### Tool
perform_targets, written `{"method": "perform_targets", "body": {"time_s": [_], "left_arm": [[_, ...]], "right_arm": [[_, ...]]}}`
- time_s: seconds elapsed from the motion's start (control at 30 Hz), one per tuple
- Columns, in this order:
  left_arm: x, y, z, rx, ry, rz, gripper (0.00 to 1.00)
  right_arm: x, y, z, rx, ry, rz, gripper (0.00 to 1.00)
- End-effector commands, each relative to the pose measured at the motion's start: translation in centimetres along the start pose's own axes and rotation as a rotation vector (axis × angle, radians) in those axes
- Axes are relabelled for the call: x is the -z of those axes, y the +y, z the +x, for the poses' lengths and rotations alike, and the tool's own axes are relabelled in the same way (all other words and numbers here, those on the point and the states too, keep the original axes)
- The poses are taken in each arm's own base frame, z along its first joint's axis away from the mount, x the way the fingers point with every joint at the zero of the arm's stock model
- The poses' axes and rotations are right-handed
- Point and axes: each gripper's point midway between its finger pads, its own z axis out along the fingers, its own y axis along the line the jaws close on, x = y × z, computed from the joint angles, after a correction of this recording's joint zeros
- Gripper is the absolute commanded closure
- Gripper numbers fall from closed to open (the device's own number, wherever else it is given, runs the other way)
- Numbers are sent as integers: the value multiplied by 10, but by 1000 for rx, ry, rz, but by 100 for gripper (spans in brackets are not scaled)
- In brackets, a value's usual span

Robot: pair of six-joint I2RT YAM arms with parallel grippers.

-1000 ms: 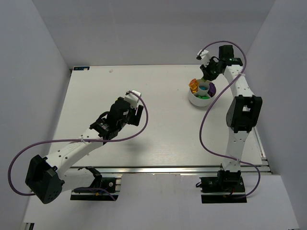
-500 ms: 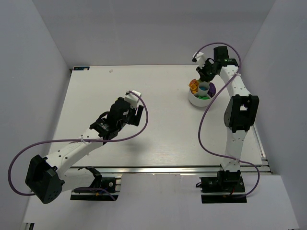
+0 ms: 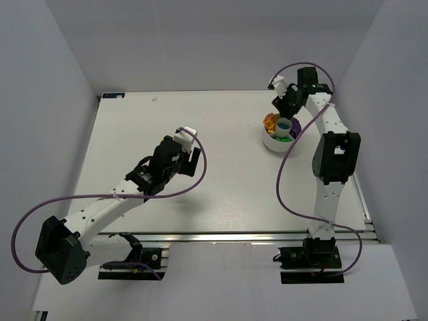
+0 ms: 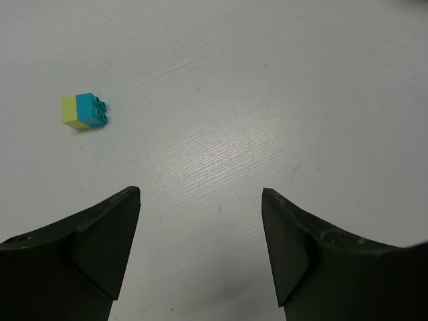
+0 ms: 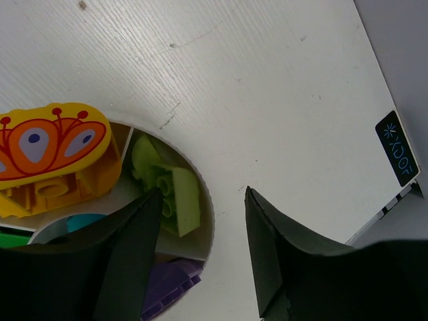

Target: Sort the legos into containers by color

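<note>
We judged sorting nearly done: coloured plastic bricks (image 5: 175, 200) sat in the round white divided bowl (image 3: 273, 142), one cyan-and-yellow brick (image 4: 83, 111) lay unsorted on the white worktop (image 4: 281, 80), both arms' jaws wide, empty.

On the table (image 4: 281, 80), a stacked brick (image 4: 83, 111) is seen ahead and to the left of the left gripper (image 4: 200, 221) fingers, well apart. The bowl (image 5: 208, 231) is placed under the right gripper (image 5: 200, 210), with its rim between the fingers. Inside, a small brick (image 5: 175, 197) is set just ahead of the left finger. A large brick (image 5: 53, 144) is held in the next compartment leftward.
</note>
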Motion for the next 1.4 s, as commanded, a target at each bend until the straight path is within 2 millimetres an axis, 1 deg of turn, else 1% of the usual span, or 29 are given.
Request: {"method": "perform_targets", "body": {"time_s": [0.0,0.17,0.3,0.37,0.4,0.47,0.5,0.53,0.6,0.63,0.67,0.7,0.73,0.77,0.8,0.83,0.87,0.9,1.0,1.03,1.07,1.13,1.17,1.2,1.23,1.27,1.3,1.33,1.37], "left_arm": [[1,-1,-5,7,-19,11,17],[0,-2,-4,19,-13,12,17],[-2,-2,-3,29,-4,4,22],[-3,-1,-2,39,0,-2,24],[-3,1,-3,47,-2,-14,27],[-3,5,-4,69,-7,-30,34],[-3,10,-4,82,-7,-51,38],[-5,14,-4,107,-8,-68,50],[-9,21,0,135,7,-95,62],[-11,27,0,163,21,-114,74],[-14,31,2,181,37,-123,78],[-22,34,13,190,81,-139,81],[-26,45,22,229,120,-171,82],[-30,50,20,255,132,-183,82],[-36,55,35,276,190,-202,80],[-40,56,37,331,206,-194,73],[-42,70,36,383,210,-218,61],[-43,73,41,441,231,-228,33],[-44,90,41,602,241,-285,3],[-44,96,47,653,263,-328,2],[-45,109,50,712,271,-401,2],[-44,116,46,862,316,-479,2],[-53,120,59,912,380,-523,2],[-51,119,50,952,423,-547,2],[-57,119,50,1023,446,-571,2],[-68,115,62,1043,512,-583,2],[-72,112,60,1075,545,-568,2],[-79,113,46,1111,519,-562,3],[-87,113,50,1123,528,-570,3]], "right_arm": [[11,1,-3,-4,0,10,41],[27,-16,-18,-25,-43,84,44],[62,-37,-47,-56,-128,189,47],[76,-42,-54,-79,-156,228,49],[94,-46,-68,-91,-202,266,50],[104,-40,-73,-119,-231,273,55],[125,-36,-83,-143,-278,287,58],[133,-34,-90,-149,-315,295,60],[149,1,-100,-169,-405,199,81],[153,18,-103,-204,-450,133,100],[172,46,-120,-186,-542,31,100],[160,76,-109,-225,-539,-78,100],[164,96,-113,-254,-575,-160,100],[174,125,-122,-244,-646,-308,87],[177,147,-119,-261,-665,-390,59],[183,160,-120,-263,-687,-451,40],[197,176,-125,-239,-734,-525,20],[197,189,-121,-237,-738,-568,11],[212,197,-125,-204,-786,-533,11],[204,205,-117,-237,-771,-535,11],[214,205,-122,-233,-803,-504,11],[210,214,-114,-272,-793,-499,11],[212,214,-114,-283,-793,-468,11],[212,215,-112,-283,-794,-462,11],[211,217,-111,-283,-796,-452,11],[208,218,-104,-298,-790,-422,11],[209,217,-106,-277,-811,-398,11],[207,213,-103,-285,-806,-359,12],[210,214,-101,-272,-812,-334,13]]}}
